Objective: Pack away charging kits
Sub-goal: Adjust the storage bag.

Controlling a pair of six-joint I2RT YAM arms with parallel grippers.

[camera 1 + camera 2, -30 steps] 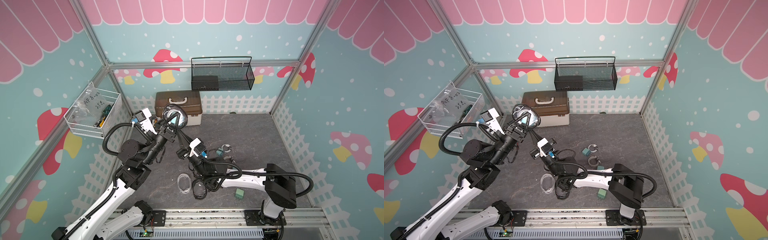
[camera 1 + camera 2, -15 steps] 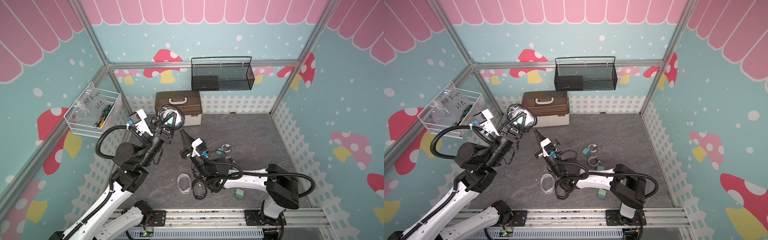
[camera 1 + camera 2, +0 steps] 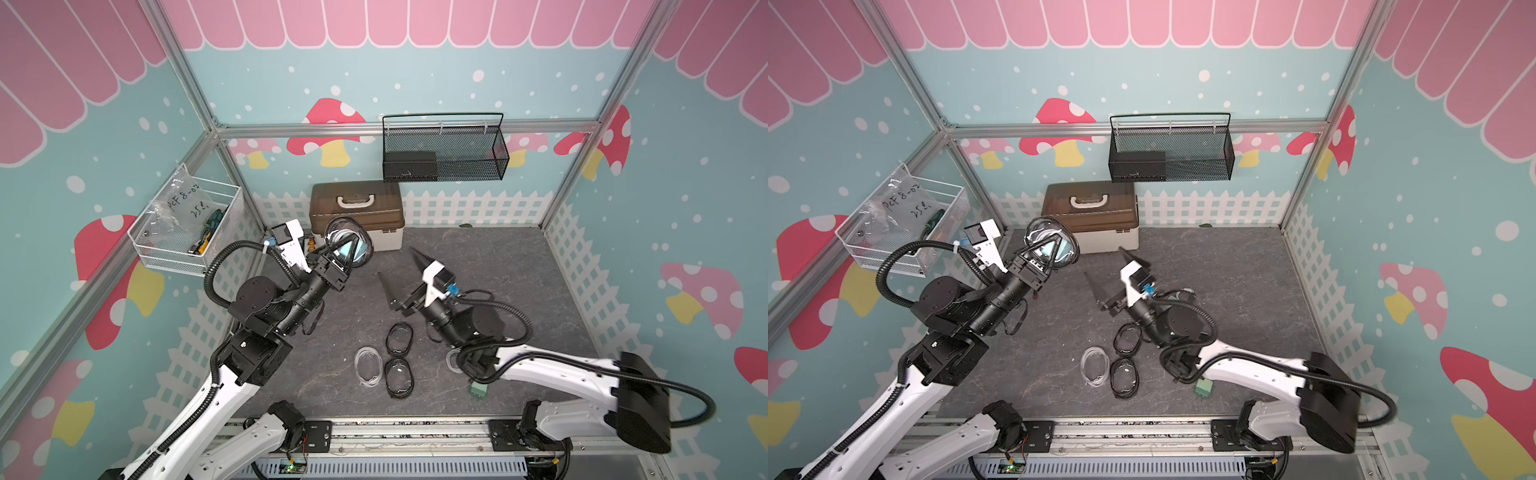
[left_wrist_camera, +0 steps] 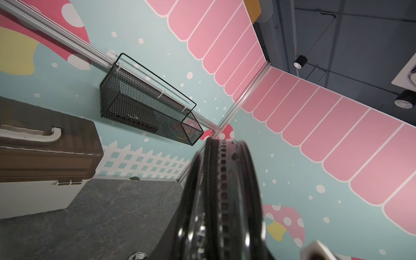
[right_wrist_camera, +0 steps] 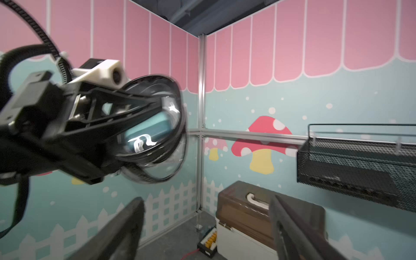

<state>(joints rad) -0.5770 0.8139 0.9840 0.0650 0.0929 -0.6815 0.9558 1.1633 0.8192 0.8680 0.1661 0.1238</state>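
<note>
On the grey worktop point(image 3: 519, 266), a brown-lidded white box point(image 3: 357, 208) stands against the back fence. In front of the box, the left claw point(image 3: 352, 242) is raised and clamped on a black-rimmed clear pouch point(image 3: 362, 252). The right wrist view shows a teal plug adapter point(image 5: 148, 128) and a white cable point(image 5: 141, 141) inside this pouch. Near it, the right claw point(image 3: 396, 262) hangs above the worktop with its jaws spread wide, holding and touching nothing. Below the right claw lie a second black-rimmed pouch point(image 3: 400, 338) and, just beside it, a third black-rimmed pouch point(image 3: 399, 378) and a white-rimmed pouch point(image 3: 368, 366). A green plug adapter point(image 3: 478, 390) sits apart under the right arm.
</note>
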